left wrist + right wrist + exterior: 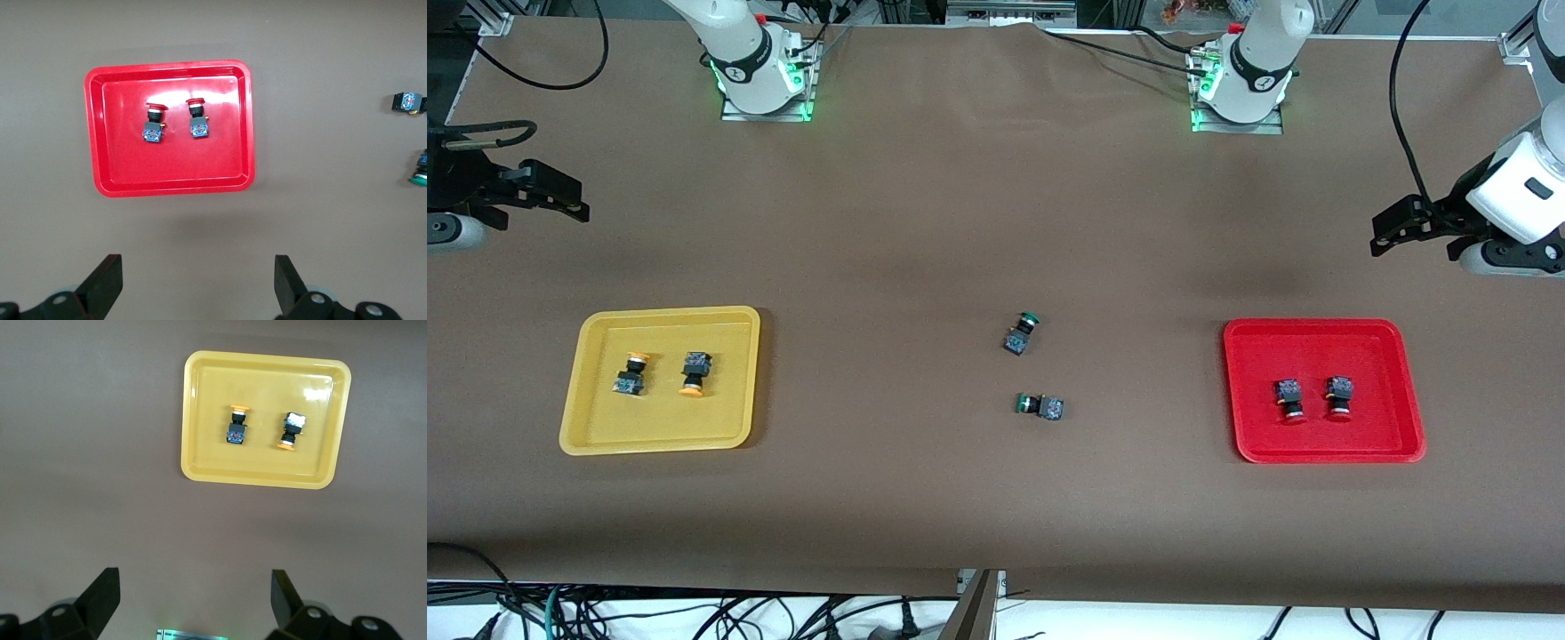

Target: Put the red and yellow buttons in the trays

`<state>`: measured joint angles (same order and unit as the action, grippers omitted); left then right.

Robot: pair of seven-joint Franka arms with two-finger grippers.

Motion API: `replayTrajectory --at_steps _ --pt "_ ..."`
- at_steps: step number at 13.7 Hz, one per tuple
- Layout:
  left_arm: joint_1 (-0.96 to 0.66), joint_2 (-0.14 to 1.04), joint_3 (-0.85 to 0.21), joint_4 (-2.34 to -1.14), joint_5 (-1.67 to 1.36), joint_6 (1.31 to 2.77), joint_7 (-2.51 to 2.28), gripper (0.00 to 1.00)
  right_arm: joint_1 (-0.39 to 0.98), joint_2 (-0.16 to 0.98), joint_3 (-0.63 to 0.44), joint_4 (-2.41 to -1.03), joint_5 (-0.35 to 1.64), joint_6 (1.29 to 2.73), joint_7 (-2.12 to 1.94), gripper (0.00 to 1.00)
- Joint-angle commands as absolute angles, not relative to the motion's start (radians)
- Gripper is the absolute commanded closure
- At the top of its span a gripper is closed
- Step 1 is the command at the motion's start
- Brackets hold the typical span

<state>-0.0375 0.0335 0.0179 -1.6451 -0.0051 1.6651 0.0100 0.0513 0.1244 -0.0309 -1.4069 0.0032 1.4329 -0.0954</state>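
Two red-capped buttons lie side by side in the red tray toward the left arm's end of the table; the left wrist view shows the tray and both buttons. Two orange-yellow-capped buttons lie in the yellow tray toward the right arm's end; the right wrist view shows that tray and its buttons. My left gripper hangs open and empty high over the table's edge. My right gripper hangs open and empty over the other edge.
Two green-capped switches lie on the brown table between the trays, one nearer the front camera. The left wrist view catches them at its edge. Both arm bases stand along the table's back.
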Motion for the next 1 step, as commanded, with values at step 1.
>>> replayTrajectory --at_steps 1 --pt "-0.040 0.044 0.020 -1.614 -0.029 1.640 0.009 0.00 0.038 0.121 -0.020 -1.404 -0.005 1.430 -0.106 0.00"
